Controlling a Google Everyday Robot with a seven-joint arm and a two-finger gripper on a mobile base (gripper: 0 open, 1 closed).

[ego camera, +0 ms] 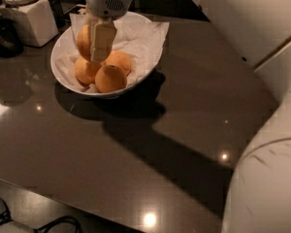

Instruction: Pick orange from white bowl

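The white bowl (148, 57) stands on the dark table at the upper left, lined with crinkled white paper. My gripper (91, 48) reaches down into it from above and is shut on the orange (83, 41). One pale finger (101, 40) lies across the orange's right side; the other finger is hidden behind the fruit. The orange sits at the top of the pile, slightly above three other oranges (110, 79) lying in the bowl's front half.
A white square canister (31, 21) stands left of the bowl, with a dark object (2, 35) beside it. My large white arm (262, 57) fills the right side. The glossy dark tabletop (136, 154) spreads to the front, with cables (39, 224) below its edge.
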